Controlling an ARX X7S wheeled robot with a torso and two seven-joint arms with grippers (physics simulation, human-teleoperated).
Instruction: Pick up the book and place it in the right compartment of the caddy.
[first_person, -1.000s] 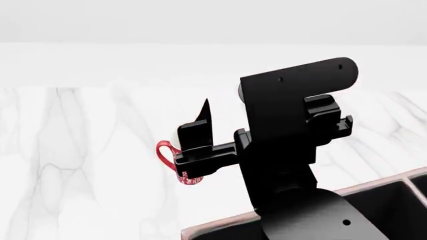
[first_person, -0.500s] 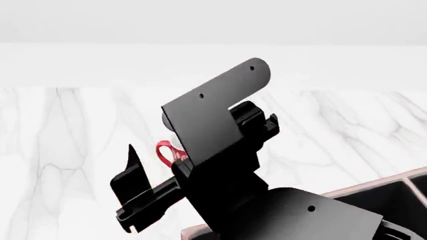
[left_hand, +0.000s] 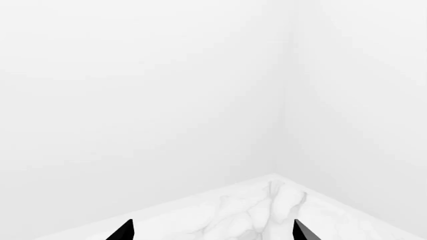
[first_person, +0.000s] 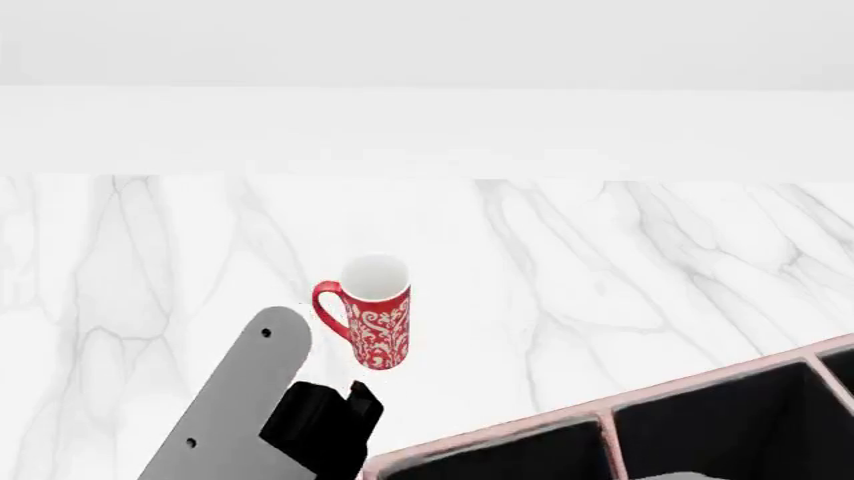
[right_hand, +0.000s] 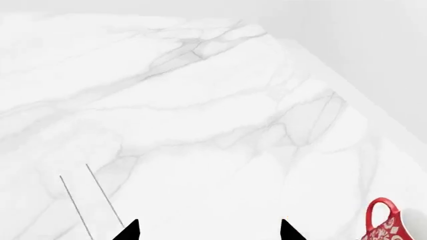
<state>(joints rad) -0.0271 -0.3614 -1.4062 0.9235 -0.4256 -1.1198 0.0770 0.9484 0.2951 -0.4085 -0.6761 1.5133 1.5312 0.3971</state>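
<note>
What is likely the book, white and thin-edged, shows at the lower left of the right wrist view. The caddy (first_person: 603, 411) shows at the head view's lower right: a pale pinkish rim, a divider and black-lined compartments, cut off by the frame edge. My left gripper (left_hand: 212, 232) is open and empty, its two black fingertips wide apart, facing a white wall corner and a far corner of the table. My right gripper (right_hand: 208, 231) is open and empty over the marble. Neither gripper's fingers show in the head view, only a grey and black arm link (first_person: 247, 400) at the lower left.
A red-and-white patterned mug (first_person: 375, 311) stands upright on the white marble table (first_person: 641, 260), left of the caddy and just beyond the arm link. It also shows at the edge of the right wrist view (right_hand: 385, 225). A white wall runs behind the table.
The black arm that filled the middle of the head view has swung down to the lower left. The mug now shows in full, and more of the caddy's rim is visible.
</note>
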